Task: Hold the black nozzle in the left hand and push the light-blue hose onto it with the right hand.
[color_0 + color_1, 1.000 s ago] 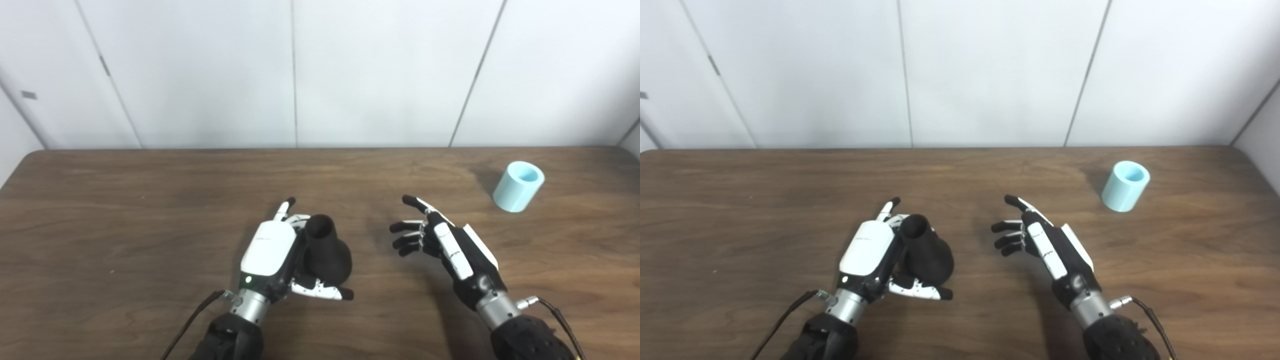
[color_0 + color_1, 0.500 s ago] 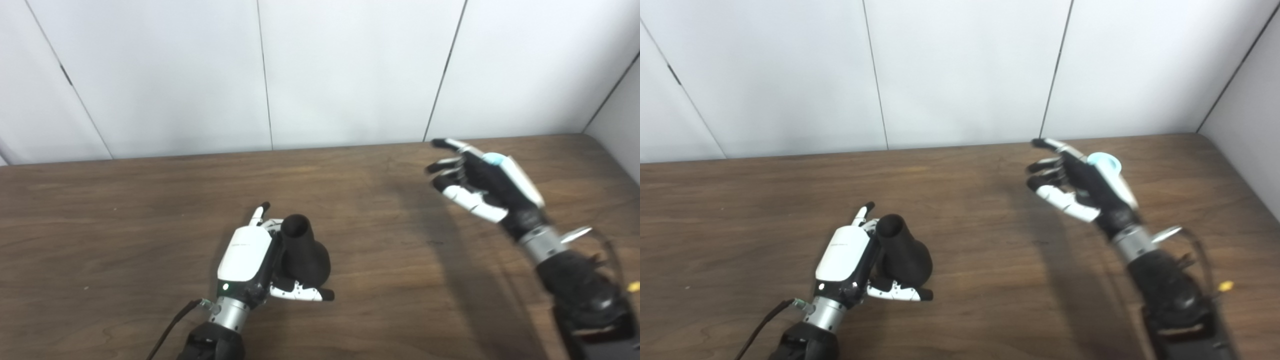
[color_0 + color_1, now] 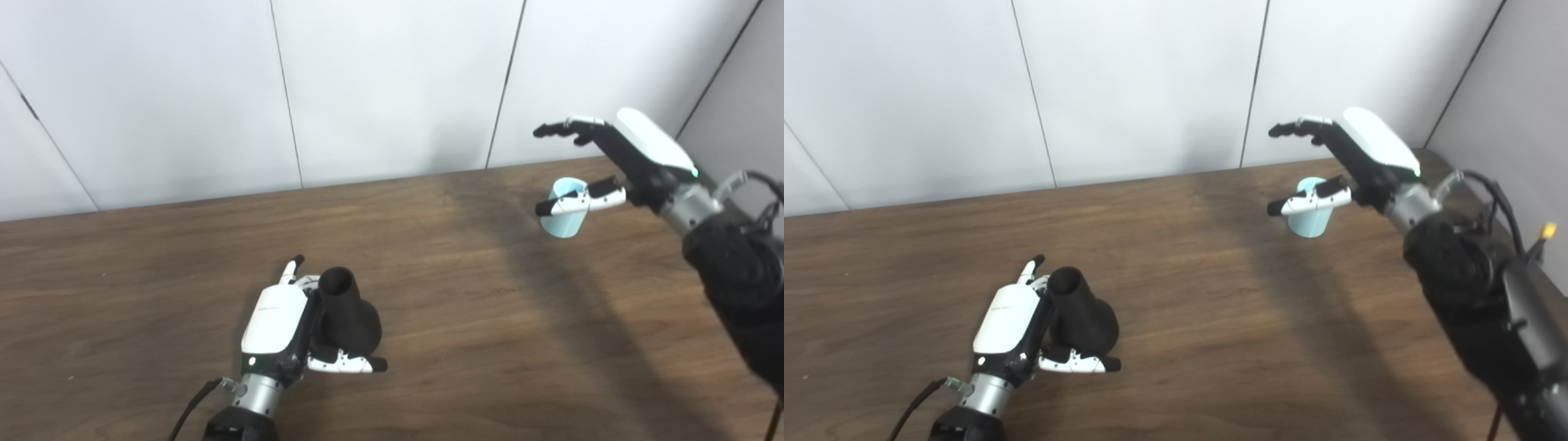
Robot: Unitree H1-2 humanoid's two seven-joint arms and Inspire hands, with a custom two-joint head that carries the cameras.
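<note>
One black nozzle [image 3: 346, 312], one light-blue hose [image 3: 565, 208], two hands, one wooden counter [image 3: 465, 306].

Left hand [image 3: 288, 324] is near the front edge of the counter, left of centre, curled around the nozzle – fingers behind it, thumb across its wide base in front. Nozzle stands roughly upright with its narrow open mouth up, wide end down at the counter surface; clamped in the left hand.

Right hand [image 3: 1344, 162] is raised over the far right corner of the counter, fingers spread and pointing left, thumb stretched out below them. Hand is apart and holds nothing. The hose – a short pale cylinder – sits on the counter close to the far edge near the right corner, open end up. In both views the thumb crosses in front of the hose's top; cannot tell if it touches.

Nozzle and hose are well apart.
</note>
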